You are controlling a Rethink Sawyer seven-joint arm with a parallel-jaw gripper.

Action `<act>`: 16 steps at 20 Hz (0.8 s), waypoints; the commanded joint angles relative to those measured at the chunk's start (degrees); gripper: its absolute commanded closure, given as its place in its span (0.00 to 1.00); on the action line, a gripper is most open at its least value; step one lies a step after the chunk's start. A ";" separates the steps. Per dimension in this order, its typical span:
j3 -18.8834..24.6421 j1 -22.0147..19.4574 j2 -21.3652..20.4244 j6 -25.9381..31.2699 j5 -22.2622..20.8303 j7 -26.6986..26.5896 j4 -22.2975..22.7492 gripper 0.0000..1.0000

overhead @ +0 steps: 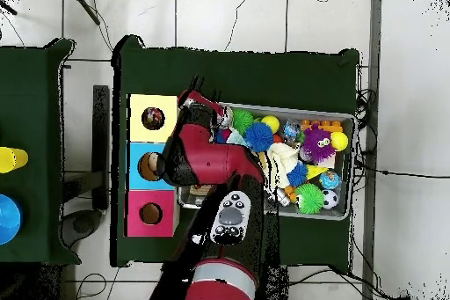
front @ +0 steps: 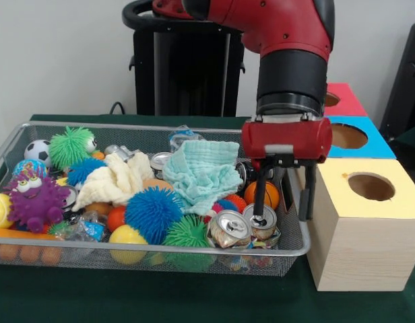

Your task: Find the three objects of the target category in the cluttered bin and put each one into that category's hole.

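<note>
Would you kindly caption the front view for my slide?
Sawyer's open hand reaches toward cans in the cluttered wire bin.

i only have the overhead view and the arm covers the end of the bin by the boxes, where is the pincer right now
observer: The pincer hangs open and empty over the bin's end beside the yellow box.
operator: whats under it
observer: A silver can, with a second can lying beside it. One finger reaches down to the first can's top.
operator: and the other finger
observer: The other finger hangs at the bin's wall on the box side. I cannot tell if it is inside the mesh.
</note>
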 commanded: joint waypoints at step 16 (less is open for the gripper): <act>7.16 -3.38 5.38 -0.13 -2.72 4.67 -3.50 0.00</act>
